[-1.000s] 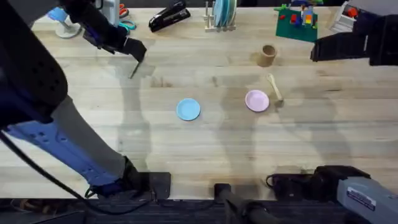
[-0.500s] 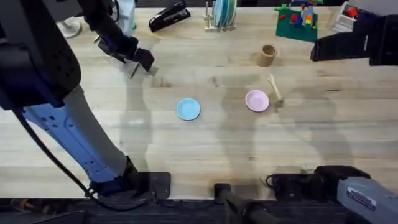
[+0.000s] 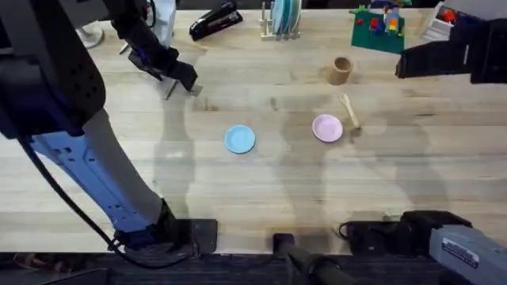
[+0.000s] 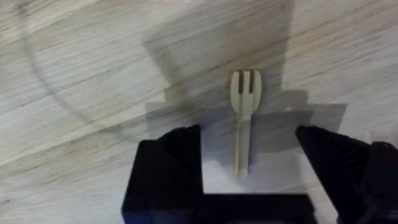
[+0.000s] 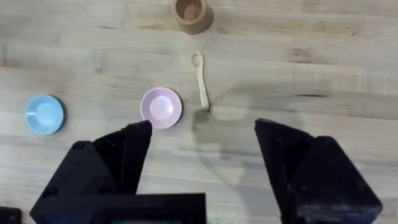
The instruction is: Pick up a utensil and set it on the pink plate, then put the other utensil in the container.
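The utensil, a pale wooden fork (image 4: 244,118), lies flat on the table far to the back left (image 3: 169,89). My left gripper (image 4: 249,146) hangs open just above it, a black finger on each side of the handle, and is seen from overhead (image 3: 182,77). The pink plate (image 3: 327,127) sits right of centre, bare (image 5: 161,107). The other utensil, a wooden spoon (image 3: 349,111), lies on the table just right of the plate. The tan container (image 3: 341,70) stands upright behind them (image 5: 191,14). My right gripper (image 5: 202,146) is open, high above the spoon and plate (image 3: 404,62).
A light blue plate (image 3: 240,138) sits mid-table, left of the pink one. Along the back edge are a black stapler (image 3: 215,21), a dish rack with plates (image 3: 283,20) and a green block model (image 3: 379,28). The left arm's long link (image 3: 87,166) crosses the table's left side.
The left gripper has shifted slightly right and settled over the fork since a second ago; it barely moved in the last half second. The right arm and the other objects are unchanged.
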